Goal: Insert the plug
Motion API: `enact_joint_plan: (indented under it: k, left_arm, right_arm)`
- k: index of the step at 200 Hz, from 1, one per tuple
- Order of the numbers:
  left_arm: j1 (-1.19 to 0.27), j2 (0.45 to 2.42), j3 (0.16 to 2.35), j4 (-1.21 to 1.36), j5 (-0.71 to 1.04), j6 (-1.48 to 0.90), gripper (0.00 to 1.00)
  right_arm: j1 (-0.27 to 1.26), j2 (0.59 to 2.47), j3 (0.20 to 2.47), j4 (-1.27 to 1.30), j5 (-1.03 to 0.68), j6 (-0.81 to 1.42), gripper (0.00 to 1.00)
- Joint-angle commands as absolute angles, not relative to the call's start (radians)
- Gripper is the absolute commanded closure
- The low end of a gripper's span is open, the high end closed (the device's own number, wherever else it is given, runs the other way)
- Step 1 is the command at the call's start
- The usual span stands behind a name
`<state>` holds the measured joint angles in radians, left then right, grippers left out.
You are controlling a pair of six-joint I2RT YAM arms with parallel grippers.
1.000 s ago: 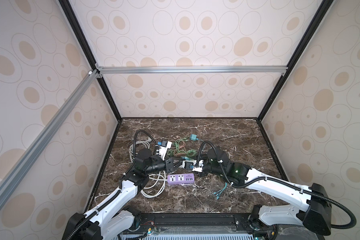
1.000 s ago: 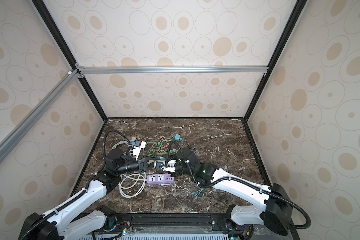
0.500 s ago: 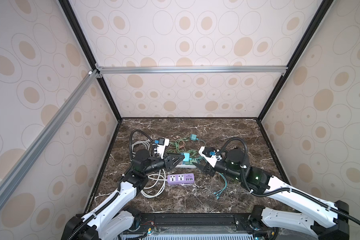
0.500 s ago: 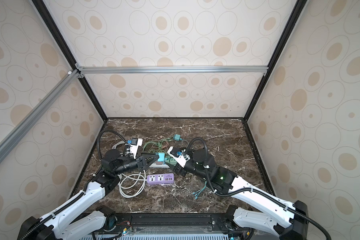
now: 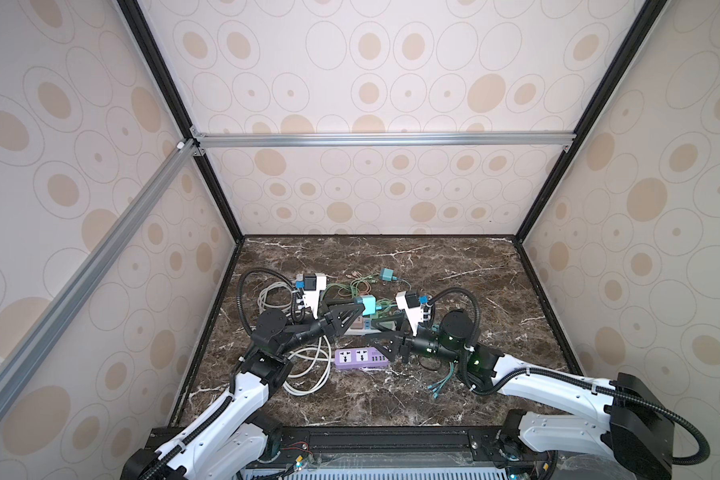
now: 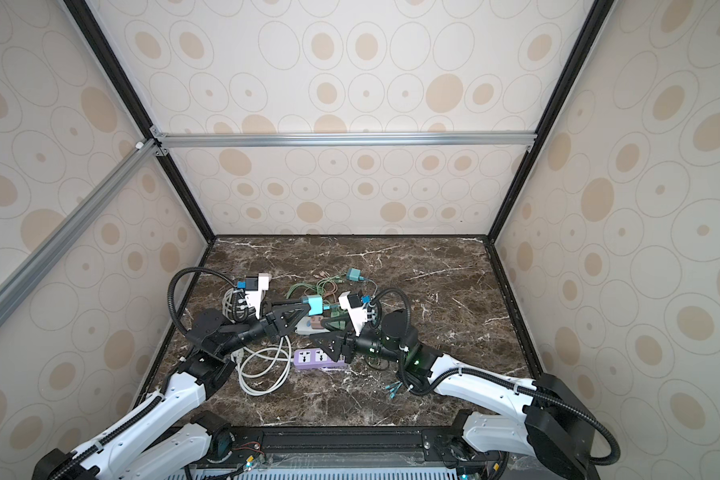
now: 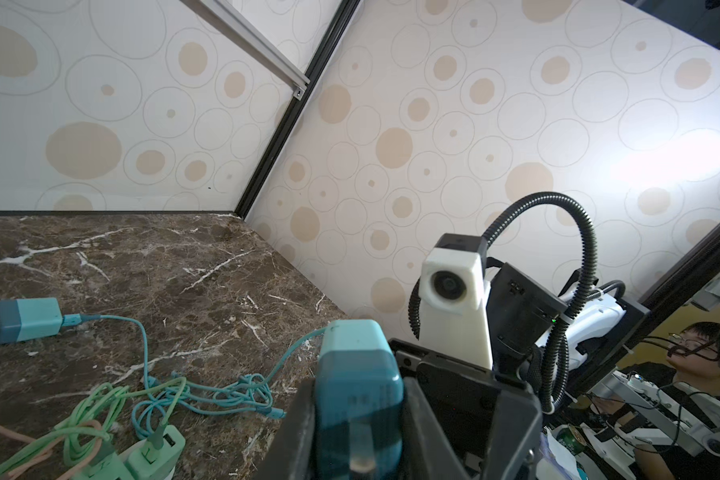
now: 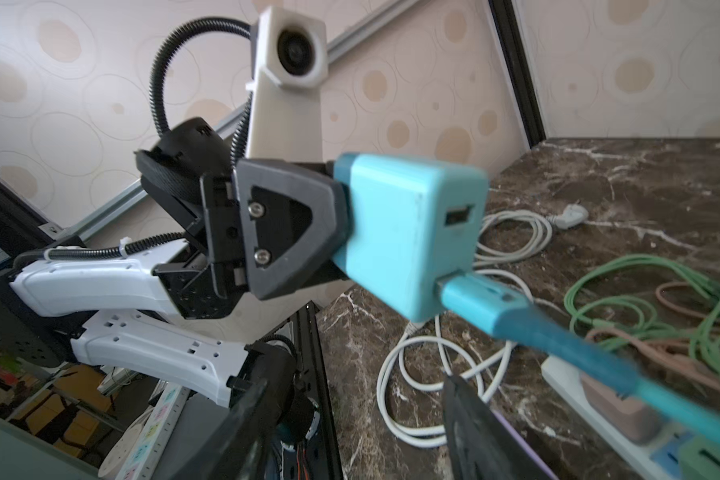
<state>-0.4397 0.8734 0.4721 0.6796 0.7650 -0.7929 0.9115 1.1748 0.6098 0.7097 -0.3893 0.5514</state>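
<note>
Plug (image 5: 370, 304), teal, marking (image 7: 360, 401) unreadable, grasped by left end effector (image 5: 359, 311), right end effector (image 5: 375, 336) released.

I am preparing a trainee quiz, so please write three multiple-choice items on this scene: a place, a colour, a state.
1. Where is the purple power strip? A) on the table by the right gripper B) in the air C) against the back wall
2. What colour is the charger in the left gripper? A) red B) white C) light blue
3. How is the right gripper? A) shut on a cable B) open and empty C) shut on the strip
Key: 1A, it lies on the table; 2C, seen in the right wrist view; 3B, fingers apart around nothing.
</note>
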Motion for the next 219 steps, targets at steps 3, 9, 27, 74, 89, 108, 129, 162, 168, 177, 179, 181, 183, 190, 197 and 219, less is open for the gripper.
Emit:
enact_joint_plan:
  k: [3, 9, 27, 74, 89, 108, 129, 162, 168, 177, 179, 181, 183, 190, 197, 219]
  left_arm:
    - [-0.447, 0.843, 0.456, 0.801, 0.766, -0.835, 0.93]
    - [-0.448, 0.837, 0.450, 0.811, 0.764, -0.841, 0.93]
    - [-0.448, 0.828, 0.434, 0.854, 0.762, -0.862, 0.93]
    - [-0.452, 0.828, 0.411, 0.947, 0.772, -0.902, 0.93]
    - [-0.453, 0.827, 0.408, 0.958, 0.777, -0.904, 0.93]
    - [-0.456, 0.827, 0.404, 0.975, 0.784, -0.911, 0.93]
    - [-0.459, 0.826, 0.396, 1.002, 0.784, -0.922, 0.92]
    - [-0.464, 0.836, 0.378, 1.019, 0.777, -0.928, 0.93]
    - [-0.464, 0.835, 0.373, 1.032, 0.776, -0.932, 0.93]
    - [-0.465, 0.834, 0.367, 1.049, 0.772, -0.938, 0.92]
    - [-0.465, 0.834, 0.366, 1.053, 0.772, -0.939, 0.92]
    - [-0.466, 0.834, 0.365, 1.055, 0.772, -0.939, 0.92]
    - [-0.466, 0.834, 0.365, 1.055, 0.772, -0.939, 0.92]
    - [-0.466, 0.833, 0.365, 1.057, 0.770, -0.937, 0.92]
    - [-0.465, 0.833, 0.367, 1.053, 0.768, -0.933, 0.92]
    - [-0.466, 0.833, 0.370, 1.026, 0.757, -0.919, 0.92]
  right_arm:
    - [0.891, 1.180, 0.585, 0.940, -0.391, 0.640, 0.30]
    - [0.889, 1.182, 0.586, 0.957, -0.391, 0.645, 0.30]
    - [0.884, 1.191, 0.602, 0.969, -0.389, 0.659, 0.29]
    - [0.880, 1.259, 0.626, 1.042, -0.408, 0.715, 0.30]
    - [0.880, 1.277, 0.630, 1.076, -0.408, 0.727, 0.30]
    - [0.874, 1.299, 0.632, 1.145, -0.410, 0.749, 0.32]
    - [0.871, 1.316, 0.652, 1.161, -0.418, 0.759, 0.36]
    - [0.870, 1.340, 0.684, 1.200, -0.458, 0.776, 0.45]
    - [0.871, 1.343, 0.689, 1.200, -0.464, 0.779, 0.47]
    - [0.871, 1.347, 0.694, 1.202, -0.470, 0.780, 0.49]
    - [0.870, 1.347, 0.695, 1.204, -0.472, 0.780, 0.50]
    - [0.871, 1.348, 0.695, 1.205, -0.472, 0.781, 0.50]
    - [0.871, 1.348, 0.695, 1.206, -0.471, 0.782, 0.51]
    - [0.871, 1.348, 0.697, 1.210, -0.471, 0.784, 0.53]
    - [0.870, 1.348, 0.698, 1.210, -0.473, 0.784, 0.56]
    - [0.871, 1.347, 0.706, 1.202, -0.490, 0.784, 0.61]
